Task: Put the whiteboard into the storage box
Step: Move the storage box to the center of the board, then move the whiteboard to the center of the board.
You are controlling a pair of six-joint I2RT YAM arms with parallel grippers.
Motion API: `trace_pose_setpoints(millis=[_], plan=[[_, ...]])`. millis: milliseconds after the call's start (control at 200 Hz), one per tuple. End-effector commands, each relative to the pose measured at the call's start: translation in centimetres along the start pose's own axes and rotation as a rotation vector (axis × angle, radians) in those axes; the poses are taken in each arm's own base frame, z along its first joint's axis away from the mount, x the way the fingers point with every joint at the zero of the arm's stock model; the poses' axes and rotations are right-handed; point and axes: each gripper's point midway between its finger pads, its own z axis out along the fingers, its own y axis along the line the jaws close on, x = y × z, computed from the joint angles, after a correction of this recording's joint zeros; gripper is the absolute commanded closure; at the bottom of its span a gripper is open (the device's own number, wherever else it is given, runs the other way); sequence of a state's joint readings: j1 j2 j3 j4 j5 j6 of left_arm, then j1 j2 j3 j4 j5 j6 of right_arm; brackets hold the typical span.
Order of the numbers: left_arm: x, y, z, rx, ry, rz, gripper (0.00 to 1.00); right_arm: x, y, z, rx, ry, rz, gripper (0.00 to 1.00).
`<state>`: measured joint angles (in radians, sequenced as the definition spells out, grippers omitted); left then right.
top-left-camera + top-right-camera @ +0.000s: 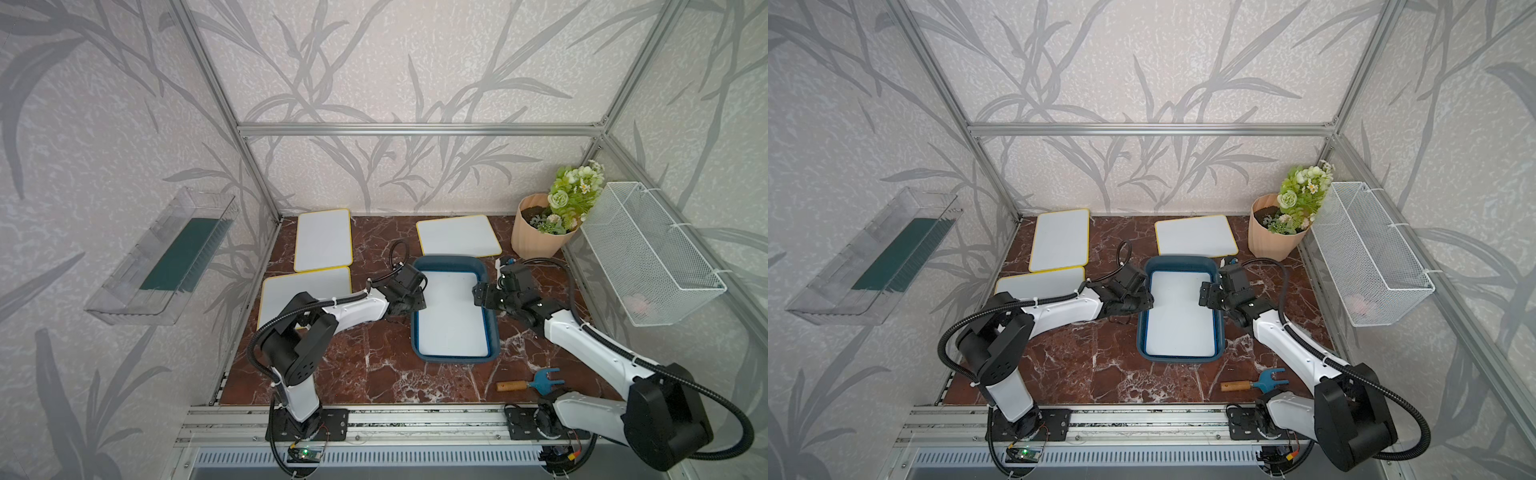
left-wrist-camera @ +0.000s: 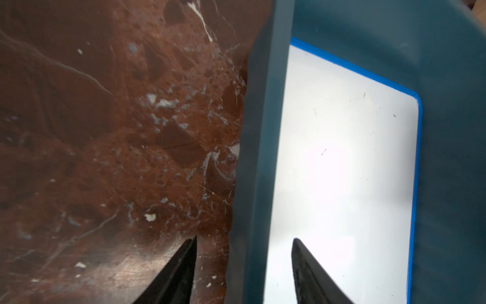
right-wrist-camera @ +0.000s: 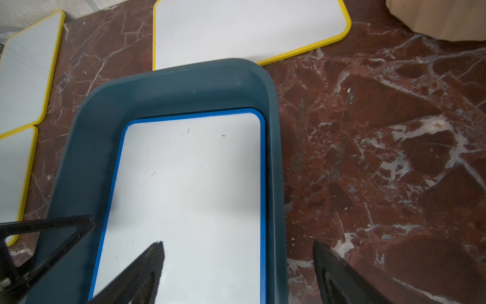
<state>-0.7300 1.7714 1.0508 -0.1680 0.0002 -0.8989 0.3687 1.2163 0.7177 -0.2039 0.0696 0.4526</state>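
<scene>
The dark teal storage box [image 1: 451, 262] [image 1: 1181, 262] stands mid-table. A blue-rimmed whiteboard [image 1: 453, 316] [image 1: 1181, 316] lies flat inside it, also seen in the wrist views [image 2: 347, 171] [image 3: 189, 184]. My left gripper [image 1: 409, 300] [image 2: 245, 238] is open and straddles the box's left wall [image 2: 260, 158], one finger over the table and one over the board. My right gripper [image 1: 482, 293] [image 3: 238, 241] is open wide astride the right wall [image 3: 274, 184]. Neither holds anything. Three yellow-rimmed whiteboards lie on the table: back left [image 1: 324, 239], front left [image 1: 307, 291], back right [image 1: 457, 235].
A peach flower pot [image 1: 540, 232] stands at the back right corner. A white wire basket [image 1: 648, 253] hangs on the right wall and a clear bin [image 1: 166, 257] on the left wall. A blue hand fork with a wooden handle [image 1: 532, 384] lies front right.
</scene>
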Motion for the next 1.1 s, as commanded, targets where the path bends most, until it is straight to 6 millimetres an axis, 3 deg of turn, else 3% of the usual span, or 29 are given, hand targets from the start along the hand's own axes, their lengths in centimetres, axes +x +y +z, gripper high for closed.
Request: trace_pose_setpoints(millis=[0, 285, 480, 620, 700, 895, 1095], plan=[[0.8, -1.6, 0.9, 0.06, 0.01, -0.111, 0.42, -0.9, 0.2, -0.7, -0.01, -0.058, 0.014, 0.09], [1.6, -6.1, 2.0, 0.138, 0.013, -0.179, 0.43, -0.4, 0.1, -0.4, -0.023, -0.045, 0.028, 0.08], [1.2, -5.8, 1.3, 0.097, 0.006, -0.108, 0.42, -0.6, -0.1, -0.4, -0.023, -0.048, 0.02, 0.07], [0.0, -3.0, -0.9, 0.005, -0.031, -0.01, 0.38, -0.8, 0.4, -0.7, -0.049, -0.056, 0.011, 0.05], [-0.9, -0.1, -2.4, -0.074, -0.056, 0.007, 0.35, -0.8, 0.9, -0.8, -0.08, -0.053, 0.0, 0.01], [-3.1, 7.2, -6.8, -0.274, -0.159, 0.037, 0.15, -0.4, 1.9, -0.7, -0.131, -0.045, -0.023, 0.01], [-3.8, 13.7, -8.9, -0.413, -0.173, -0.018, 0.13, 0.4, 3.0, -1.0, -0.139, -0.049, -0.078, 0.01]])
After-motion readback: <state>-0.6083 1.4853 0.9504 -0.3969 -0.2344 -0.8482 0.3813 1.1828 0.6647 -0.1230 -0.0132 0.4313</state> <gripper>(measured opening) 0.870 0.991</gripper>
